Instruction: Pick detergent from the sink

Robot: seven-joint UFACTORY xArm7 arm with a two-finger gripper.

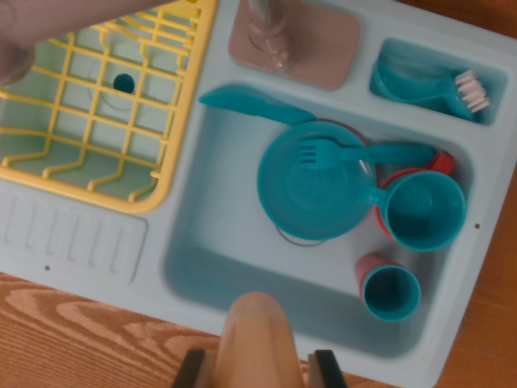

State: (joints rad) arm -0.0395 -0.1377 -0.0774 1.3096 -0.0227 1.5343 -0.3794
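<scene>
Woodgrain table (73,339); gripper (258,368) clasps smooth rounded tan detergent bottle (257,339)

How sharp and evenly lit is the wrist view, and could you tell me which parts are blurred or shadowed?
In the wrist view, lighting is soft and even, with no strong glare; the sink basin is darker along its left and lower walls. The whole frame is slightly soft. The tan bottle between the fingers at the bottom edge is the blurriest, and the faucet at the top is smeared too.
</scene>
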